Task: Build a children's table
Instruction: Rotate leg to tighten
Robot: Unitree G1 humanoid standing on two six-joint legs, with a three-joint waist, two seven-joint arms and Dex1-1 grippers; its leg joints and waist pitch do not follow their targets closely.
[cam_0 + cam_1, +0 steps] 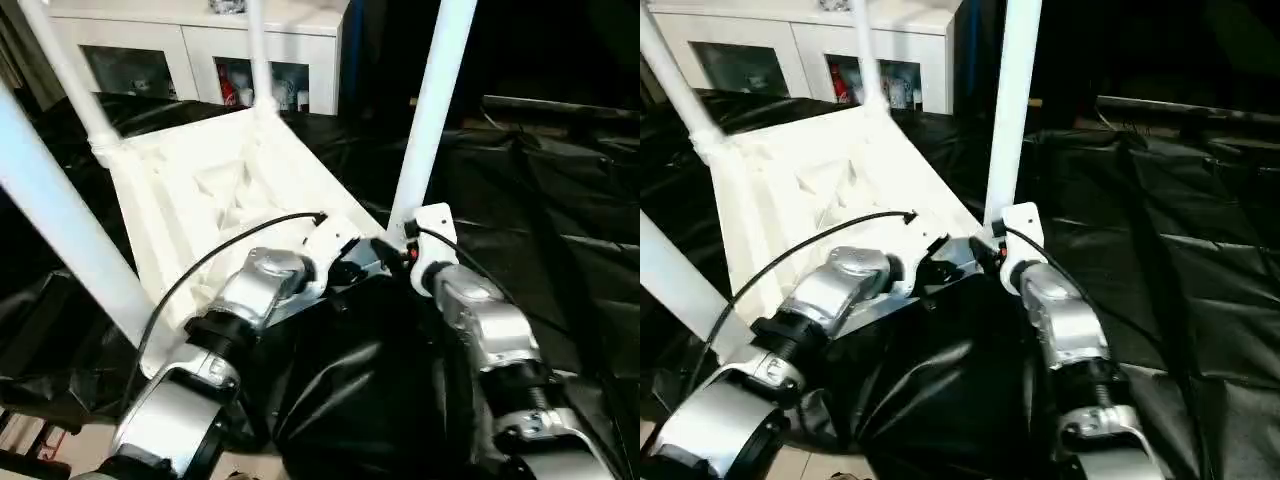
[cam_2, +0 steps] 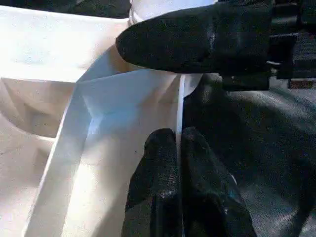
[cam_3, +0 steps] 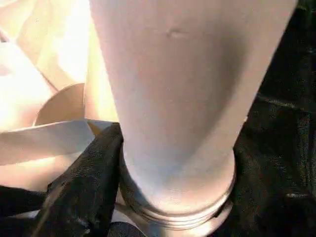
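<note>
The children's table lies upside down and tilted, its ribbed white top [image 1: 200, 190] facing me, with several white legs rising from the corner sockets. The near right leg [image 1: 430, 110] stands in its socket [image 3: 173, 207]. My right gripper [image 1: 410, 245] sits around this leg just above the socket, one black finger [image 3: 94, 163] pressed against the tube. My left gripper [image 2: 178, 136] is shut on the top's thin rim beside that corner. In the left wrist view, the right gripper's finger [image 2: 197, 37] lies across the leg's base.
A glossy black sheet [image 1: 540, 200] covers the floor around and under the table. A white cabinet [image 1: 200, 50] with glass doors stands behind. The near left leg [image 1: 60, 230] slants up close beside my left forearm.
</note>
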